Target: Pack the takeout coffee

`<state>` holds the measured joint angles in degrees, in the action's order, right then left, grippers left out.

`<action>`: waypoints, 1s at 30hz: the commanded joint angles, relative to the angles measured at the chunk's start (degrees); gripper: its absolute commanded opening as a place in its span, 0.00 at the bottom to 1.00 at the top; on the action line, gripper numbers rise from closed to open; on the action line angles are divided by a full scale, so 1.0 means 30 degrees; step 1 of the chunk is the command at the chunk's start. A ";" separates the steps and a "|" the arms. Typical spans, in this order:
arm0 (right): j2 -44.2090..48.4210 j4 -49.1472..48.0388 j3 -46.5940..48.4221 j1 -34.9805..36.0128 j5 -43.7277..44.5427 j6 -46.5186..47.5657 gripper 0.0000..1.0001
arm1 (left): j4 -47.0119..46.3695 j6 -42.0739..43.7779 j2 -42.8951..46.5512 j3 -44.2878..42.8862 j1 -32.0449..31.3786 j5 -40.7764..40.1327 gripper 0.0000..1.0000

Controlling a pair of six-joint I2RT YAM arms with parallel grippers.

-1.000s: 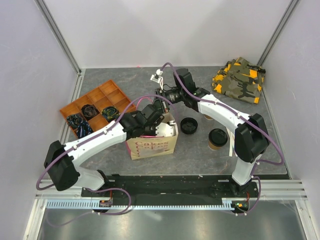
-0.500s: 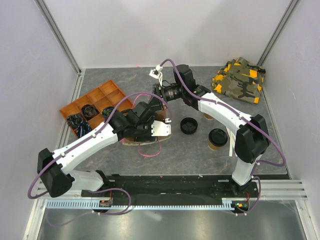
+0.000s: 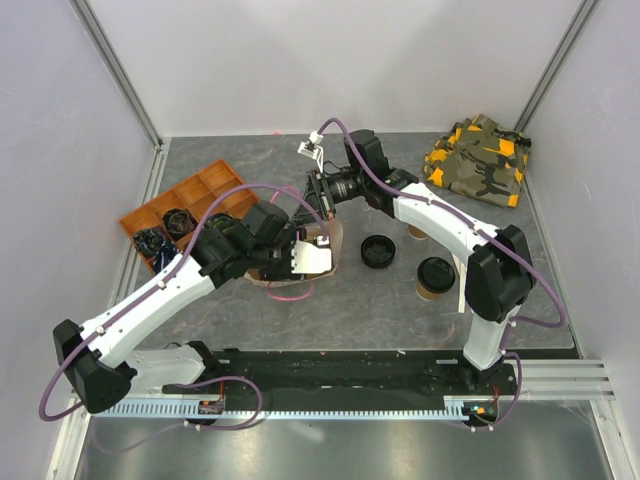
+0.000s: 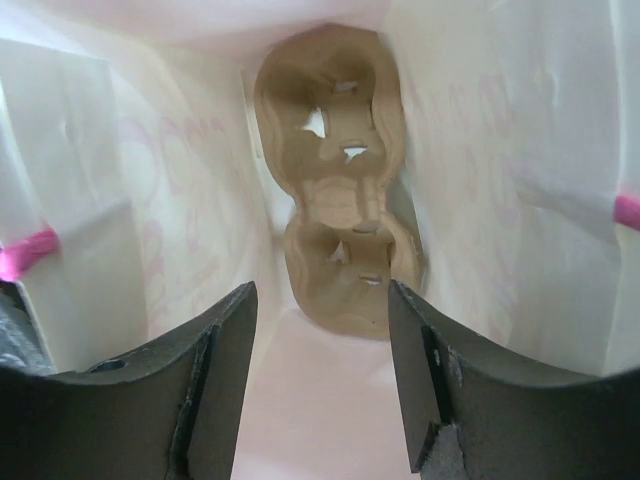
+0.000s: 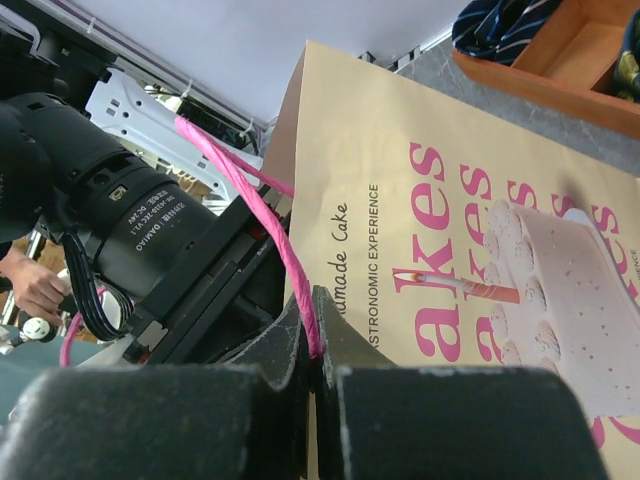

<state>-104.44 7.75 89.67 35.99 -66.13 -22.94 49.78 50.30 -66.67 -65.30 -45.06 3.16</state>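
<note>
The gray surface is the biggest thing here, and all the rest sits on it. Next is the tan paper bag with pink "Cakes" words and a cake picture on its side. It stands upright in the middle of the surface, between my two arms. Far off in the back right corner lies a green and orange cloth. On the left is an orange tray with little boxes in it, and some of them hold dark rolled-up things (I cannot tell what they are).

My left hand is inside the bag. Its fingers are spread apart and nothing is between them. Deep in the bag, past my fingers, a brown cup carrier lies on the bottom.

The takeout coffee is not in the bag. It stands on the surface to the right of the bag, close by my right arm, with its black lid on. A loose black lid lies between it and the bag.

My right hand is squeezed tight on the bag's thin pink handle.
</note>
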 commanded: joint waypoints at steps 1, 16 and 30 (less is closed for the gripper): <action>0.0008 0.0493 -0.0034 -0.0013 -0.0018 0.0409 0.00 | -0.0304 0.0753 0.0077 -0.0294 0.0078 0.0911 0.62; -0.0664 0.0728 0.0872 -0.0072 0.0333 0.0527 0.07 | -0.2794 -0.2089 0.0281 -0.5537 0.1864 0.1290 0.69; -0.0548 0.0816 0.1254 -0.0013 -0.0866 -0.0468 0.00 | -0.4199 -0.4403 0.1336 -0.6797 0.2656 0.0998 0.75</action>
<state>-106.89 9.80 91.98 35.77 -65.87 -23.53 41.47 41.80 -64.31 -82.19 -37.78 7.01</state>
